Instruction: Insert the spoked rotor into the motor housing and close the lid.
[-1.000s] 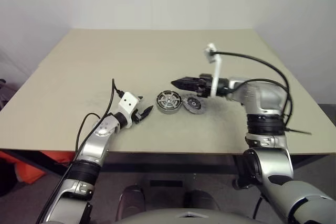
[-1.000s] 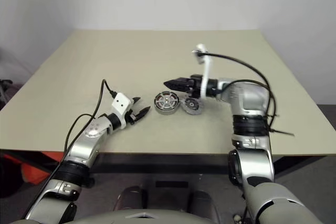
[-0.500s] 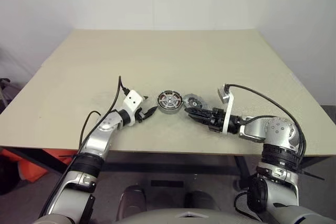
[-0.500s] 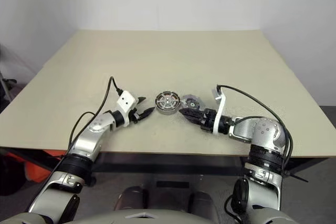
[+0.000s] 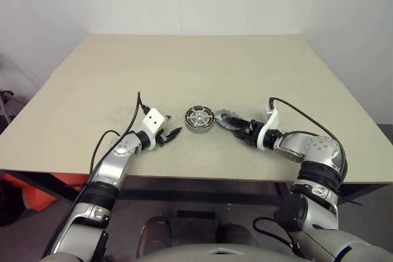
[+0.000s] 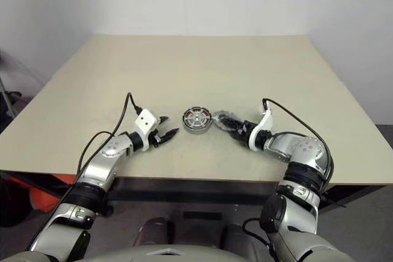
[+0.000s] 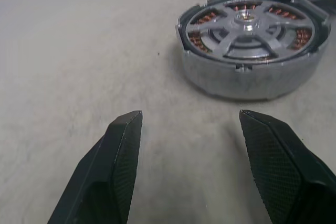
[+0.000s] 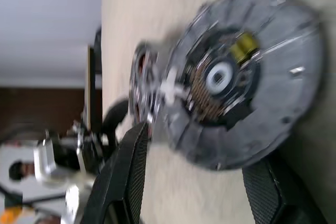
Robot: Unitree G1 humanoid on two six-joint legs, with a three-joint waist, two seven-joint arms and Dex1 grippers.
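1. Down and rightward goes my right gripper (image 5: 226, 118) since a second ago; it now sits low at the lid (image 8: 247, 77), fingers spread either side, gripping nothing.
2. Spoked rotor (image 7: 251, 24) lies flat, face up, inside the motor housing (image 5: 198, 119) mid-table (image 5: 184, 65); the lid is just right of it.
3. Left gripper (image 5: 173, 134) stands open and empty, pointing at the housing.

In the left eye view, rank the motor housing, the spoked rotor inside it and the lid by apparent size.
1. motor housing, widest.
2. lid: looks about as wide, but the right hand covers part of it, so first and second are unsure.
3. spoked rotor, smallest, sitting within the housing rim.
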